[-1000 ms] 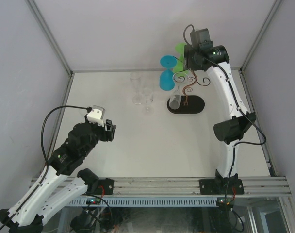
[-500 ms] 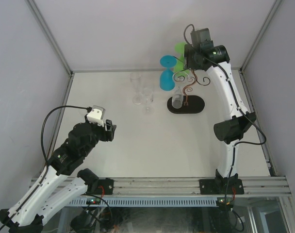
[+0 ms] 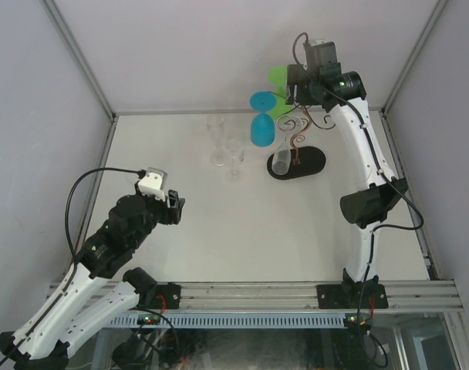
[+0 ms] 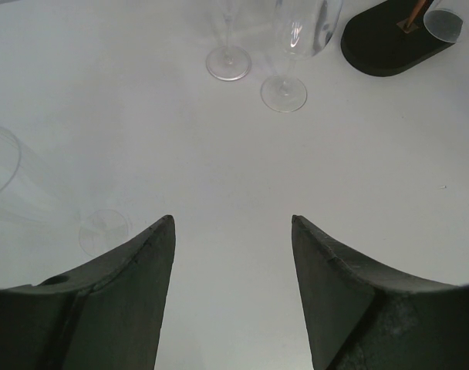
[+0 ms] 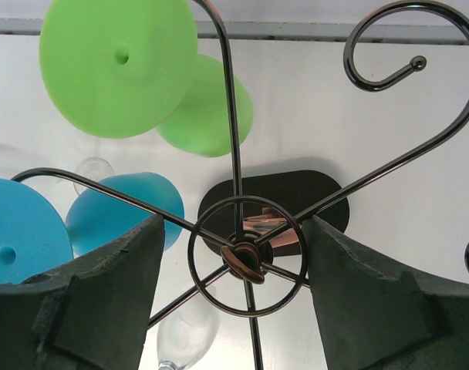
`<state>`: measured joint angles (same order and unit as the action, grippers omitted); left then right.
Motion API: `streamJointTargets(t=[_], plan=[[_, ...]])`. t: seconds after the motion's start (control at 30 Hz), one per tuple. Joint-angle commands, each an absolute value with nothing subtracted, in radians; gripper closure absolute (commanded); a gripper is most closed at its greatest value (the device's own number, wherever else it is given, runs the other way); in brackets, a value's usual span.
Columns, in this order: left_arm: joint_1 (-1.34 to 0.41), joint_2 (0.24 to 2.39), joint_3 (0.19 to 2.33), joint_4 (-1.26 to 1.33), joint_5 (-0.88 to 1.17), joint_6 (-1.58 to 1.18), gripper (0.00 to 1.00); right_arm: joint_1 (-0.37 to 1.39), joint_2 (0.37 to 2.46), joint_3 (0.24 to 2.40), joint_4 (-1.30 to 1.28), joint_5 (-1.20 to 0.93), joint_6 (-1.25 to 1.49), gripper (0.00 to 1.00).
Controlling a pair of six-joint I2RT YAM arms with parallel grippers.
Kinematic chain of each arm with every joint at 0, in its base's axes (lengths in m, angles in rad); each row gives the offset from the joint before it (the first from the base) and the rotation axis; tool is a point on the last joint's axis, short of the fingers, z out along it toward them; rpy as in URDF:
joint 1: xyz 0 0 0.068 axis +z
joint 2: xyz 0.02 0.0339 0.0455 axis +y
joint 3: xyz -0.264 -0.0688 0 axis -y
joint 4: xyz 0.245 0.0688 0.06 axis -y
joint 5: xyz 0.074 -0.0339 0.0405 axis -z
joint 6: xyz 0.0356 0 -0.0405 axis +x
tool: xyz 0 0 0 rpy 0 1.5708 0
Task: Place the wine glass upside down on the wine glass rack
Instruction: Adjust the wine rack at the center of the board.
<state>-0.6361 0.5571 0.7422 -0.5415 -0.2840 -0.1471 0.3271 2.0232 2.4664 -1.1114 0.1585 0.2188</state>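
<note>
Right gripper point(image 3: 294, 91) hovers at the top of the wine glass rack point(image 3: 313, 164), jaws apart, nothing held.

Top view: green wine glass point(image 3: 278, 77) and blue wine glass point(image 3: 261, 129) hang upside down on the rack's left arms. A hung clear glass point(image 3: 279, 162) sits low by its base. Clear wine glass point(image 3: 234, 154) and second clear wine glass point(image 3: 216, 141) stand left of the rack. Left gripper point(image 3: 175, 206) is well apart from it.

Left wrist view: left jaws wide, empty. A clear glass point(image 4: 103, 231) stands upright, far from the rack.

Right wrist view: fingers point(image 5: 103, 301) flank the rack's hub ring, no contact that I can see.

Judgement: green looks hung, so back out. Lift straight up off the hub, avoid snagging curled arms or bumping the green foot. Next glass: pinch the stem, invert, slide into a free curl right of the hub.
</note>
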Motion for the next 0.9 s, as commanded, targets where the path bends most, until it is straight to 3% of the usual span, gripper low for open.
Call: streamJointTargets(t=[0.0,0.87], plan=[[-0.630,0.553,0.738,-0.521,-0.291,-0.143,0.34,0.326,1.962,2.498,-1.034,0.163,0.191,0.29],[-0.629,0.559,0.739,-0.521,-0.288,-0.142,0.34,0.274,1.834,2.385,-1.001,0.176,0.148,0.28]])
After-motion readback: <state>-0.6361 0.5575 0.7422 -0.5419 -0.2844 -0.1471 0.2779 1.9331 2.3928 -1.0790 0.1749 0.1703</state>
